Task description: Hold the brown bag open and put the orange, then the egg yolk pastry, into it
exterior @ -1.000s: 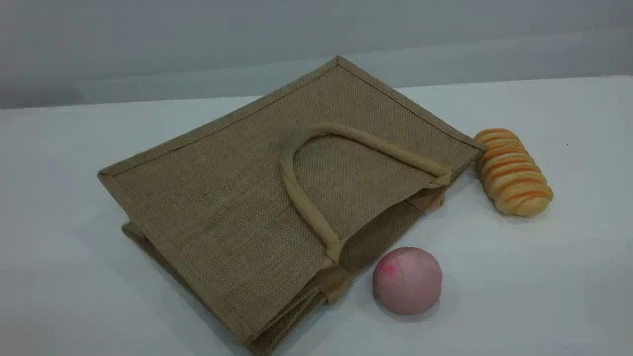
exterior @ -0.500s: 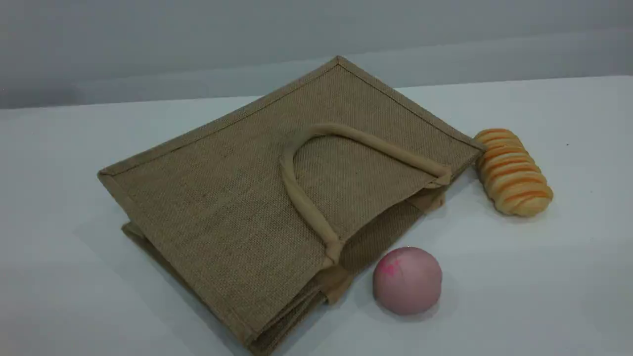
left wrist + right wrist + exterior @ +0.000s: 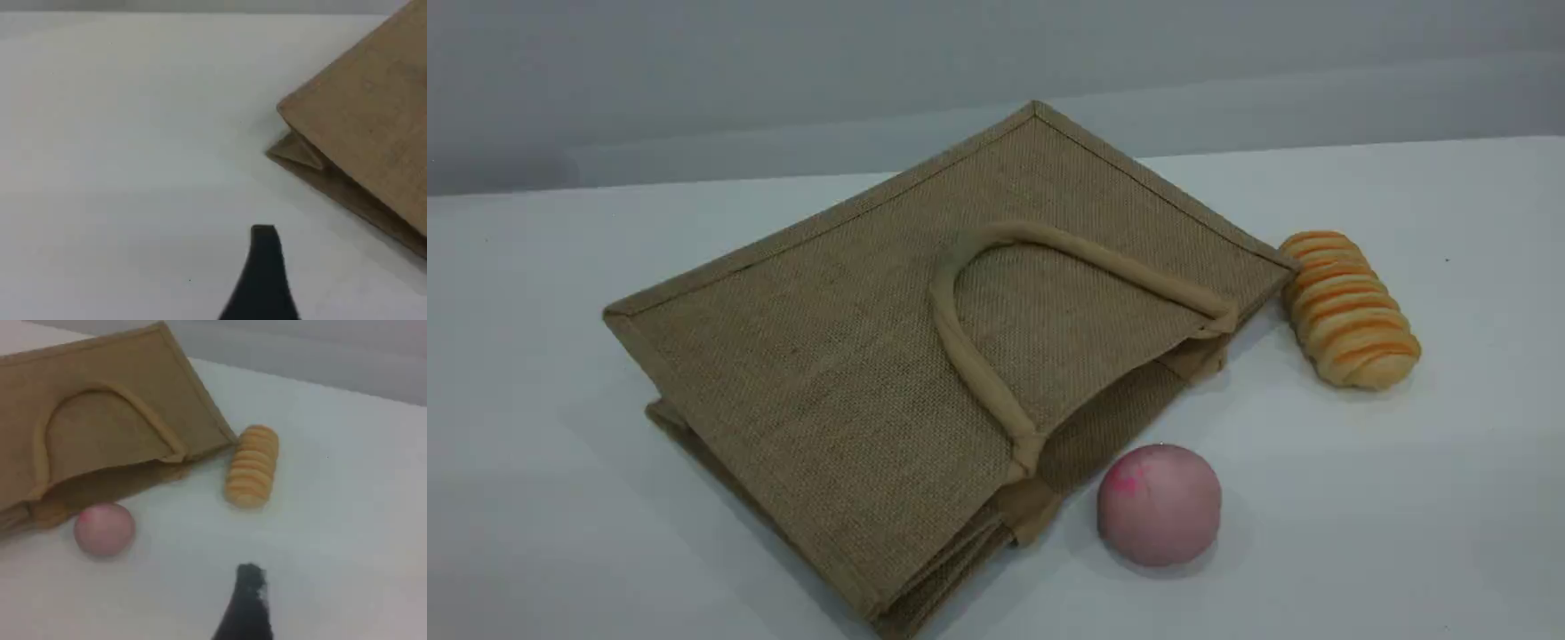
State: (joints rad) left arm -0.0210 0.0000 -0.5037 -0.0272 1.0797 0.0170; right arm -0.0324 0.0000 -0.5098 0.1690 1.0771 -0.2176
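The brown bag (image 3: 809,356) is tan-brown with a coarse, even woven grain; its loop handle (image 3: 969,364) and edge binding are a lighter, plainer beige. The ball (image 3: 1159,505) is dusty pink with a brighter pink smudge. The bread roll (image 3: 1350,311) is golden beige, crossed by orange stripes. The table (image 3: 1405,533) is plain white and the wall (image 3: 694,71) behind is pale grey.

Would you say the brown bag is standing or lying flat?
Lying flat: the brown bag rests broadside on the table, handle flopped across it.
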